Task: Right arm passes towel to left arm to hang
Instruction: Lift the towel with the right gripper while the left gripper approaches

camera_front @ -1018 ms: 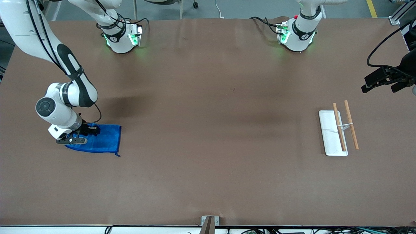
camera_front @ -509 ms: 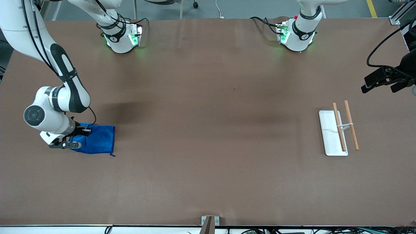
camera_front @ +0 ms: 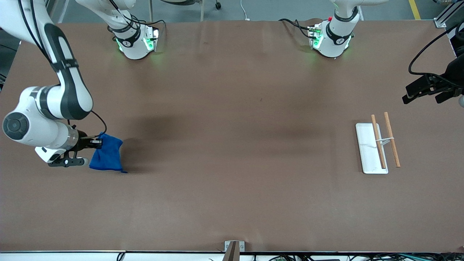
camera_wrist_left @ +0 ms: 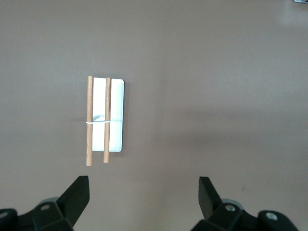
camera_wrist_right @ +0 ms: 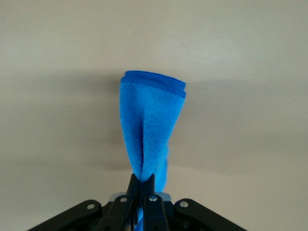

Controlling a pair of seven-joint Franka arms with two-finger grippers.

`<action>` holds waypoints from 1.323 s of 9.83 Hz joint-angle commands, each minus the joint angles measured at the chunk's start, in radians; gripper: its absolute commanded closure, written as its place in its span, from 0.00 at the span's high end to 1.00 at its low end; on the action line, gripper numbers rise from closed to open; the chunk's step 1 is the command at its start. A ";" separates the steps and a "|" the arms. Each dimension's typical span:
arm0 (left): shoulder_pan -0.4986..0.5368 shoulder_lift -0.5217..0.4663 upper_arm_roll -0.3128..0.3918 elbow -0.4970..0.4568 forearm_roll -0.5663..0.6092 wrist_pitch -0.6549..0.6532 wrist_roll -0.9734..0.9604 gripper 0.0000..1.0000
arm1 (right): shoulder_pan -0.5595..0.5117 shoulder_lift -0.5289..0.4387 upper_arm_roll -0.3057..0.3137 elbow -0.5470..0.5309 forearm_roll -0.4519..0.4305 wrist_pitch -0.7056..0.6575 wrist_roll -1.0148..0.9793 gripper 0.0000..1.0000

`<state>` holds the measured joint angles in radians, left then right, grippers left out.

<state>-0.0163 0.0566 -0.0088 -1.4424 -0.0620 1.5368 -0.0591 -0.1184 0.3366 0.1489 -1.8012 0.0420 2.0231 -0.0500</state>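
right gripper [camera_front: 97, 142] pinching towel [camera_front: 107, 156] w/ fingers clamped, raised at right arm's table end, left gripper [camera_wrist_left: 143, 192] waiting, fingers apart, over rack [camera_wrist_left: 114, 114]

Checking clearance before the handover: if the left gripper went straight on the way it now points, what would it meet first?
Probably the bare table. The left gripper points down with its fingers open, and the towel rack sits off to one side, though depth is unclear.

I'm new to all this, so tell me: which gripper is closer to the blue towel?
Right. The right gripper is shut on the towel, lifting one edge. The left gripper waits open at the left arm's end of the table, above the wooden rack.
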 commanded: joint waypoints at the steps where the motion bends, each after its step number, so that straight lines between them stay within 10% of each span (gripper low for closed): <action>1: -0.001 0.011 -0.005 -0.023 0.018 0.008 -0.002 1.00 | -0.004 -0.019 0.087 0.028 0.179 -0.020 -0.002 0.00; 8: -0.014 0.048 -0.011 -0.020 -0.001 0.003 0.019 1.00 | 0.014 -0.060 0.326 0.043 0.934 0.005 -0.010 0.00; 13: -0.033 0.192 -0.057 -0.033 -0.293 -0.234 0.016 1.00 | 0.202 -0.053 0.330 0.049 1.346 0.196 -0.037 0.00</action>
<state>-0.0431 0.1735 -0.0427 -1.4625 -0.2965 1.3563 -0.0573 0.0551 0.2953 0.4797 -1.7407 1.3010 2.1854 -0.0587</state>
